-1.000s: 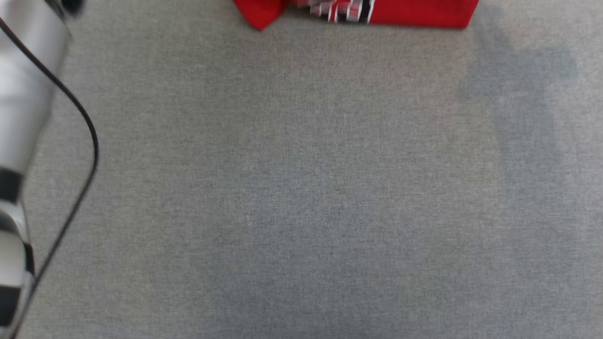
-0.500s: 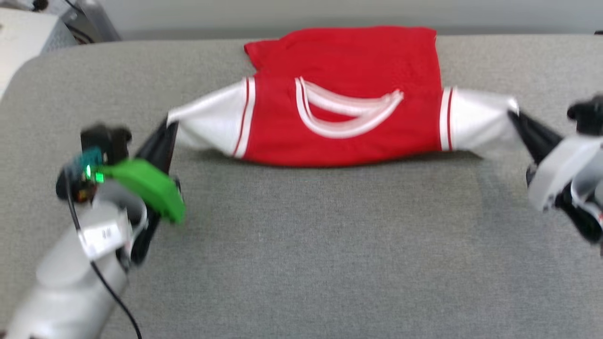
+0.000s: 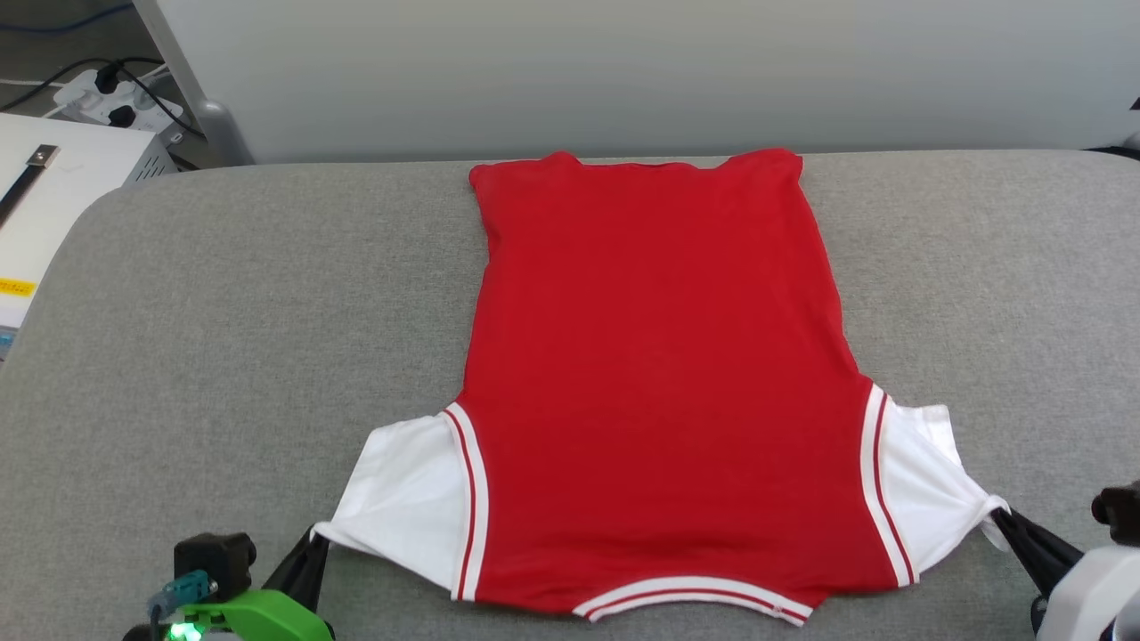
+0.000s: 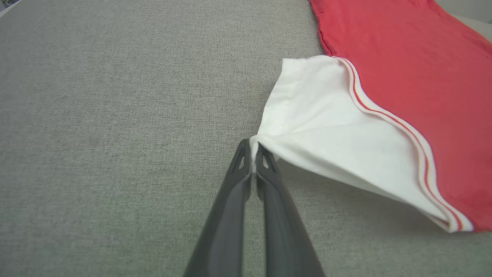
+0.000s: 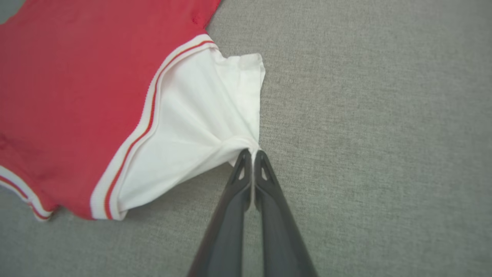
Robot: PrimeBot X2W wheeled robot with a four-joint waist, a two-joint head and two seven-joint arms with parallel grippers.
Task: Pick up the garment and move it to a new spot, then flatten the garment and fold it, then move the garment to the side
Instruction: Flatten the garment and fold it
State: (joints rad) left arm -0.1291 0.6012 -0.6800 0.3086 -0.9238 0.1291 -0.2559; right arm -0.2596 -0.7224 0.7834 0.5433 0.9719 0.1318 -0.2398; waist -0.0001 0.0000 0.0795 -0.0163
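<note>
Red garment (image 3: 655, 374) is laid flat, sleeves (image 3: 405, 499) pinched shut in left tool (image 4: 251, 149) and right tool (image 5: 252, 154); folding is not yet done.

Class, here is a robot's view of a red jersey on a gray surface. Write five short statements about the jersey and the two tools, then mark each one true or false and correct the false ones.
1. The left tool is shut on a white sleeve of the jersey. True.
2. The jersey lies bunched in a heap. False: it lies spread out flat on the gray padded surface.
3. The sleeves are at the end of the jersey nearer the robot. True.
4. The right tool hangs open, clear of the cloth. False: it is shut on the other white sleeve.
5. Black letters show on the upward face. False: that face is plain red.
</note>
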